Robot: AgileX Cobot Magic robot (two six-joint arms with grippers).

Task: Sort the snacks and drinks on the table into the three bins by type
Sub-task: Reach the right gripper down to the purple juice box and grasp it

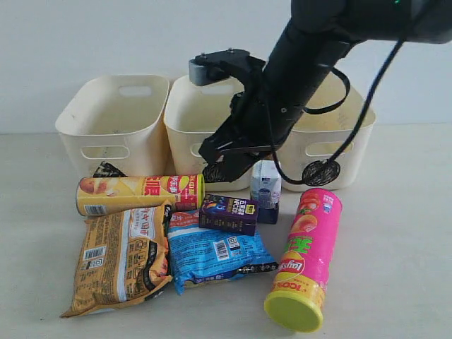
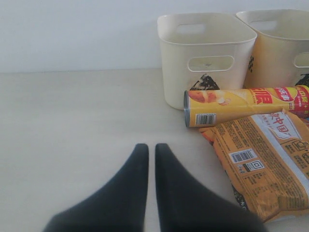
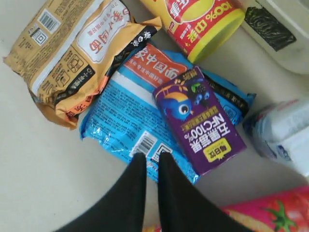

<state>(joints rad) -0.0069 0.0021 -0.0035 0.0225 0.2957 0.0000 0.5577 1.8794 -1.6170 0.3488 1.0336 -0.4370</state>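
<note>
Three cream bins stand at the back of the table (image 1: 395, 233): left (image 1: 113, 116), middle (image 1: 191, 116), right (image 1: 342, 145). In front of them lie the yellow-and-red tube (image 1: 138, 193), the orange-tan bag (image 1: 120, 258), the blue bag (image 1: 215, 251), the dark purple box (image 1: 229, 214) and the pink tube (image 1: 305, 258). The white-and-blue carton (image 1: 266, 189) stands upright. My right gripper (image 3: 152, 157) is shut and empty, hovering over the blue bag (image 3: 125, 125) beside the purple box (image 3: 198, 118). My left gripper (image 2: 151, 149) is shut over bare table, left of the orange-tan bag (image 2: 265, 159).
The right arm (image 1: 296, 63) reaches down across the middle bin and hides part of it. Black marks show on the fronts of the left bin (image 1: 107, 169) and the right bin (image 1: 319, 171). The wall runs close behind the bins.
</note>
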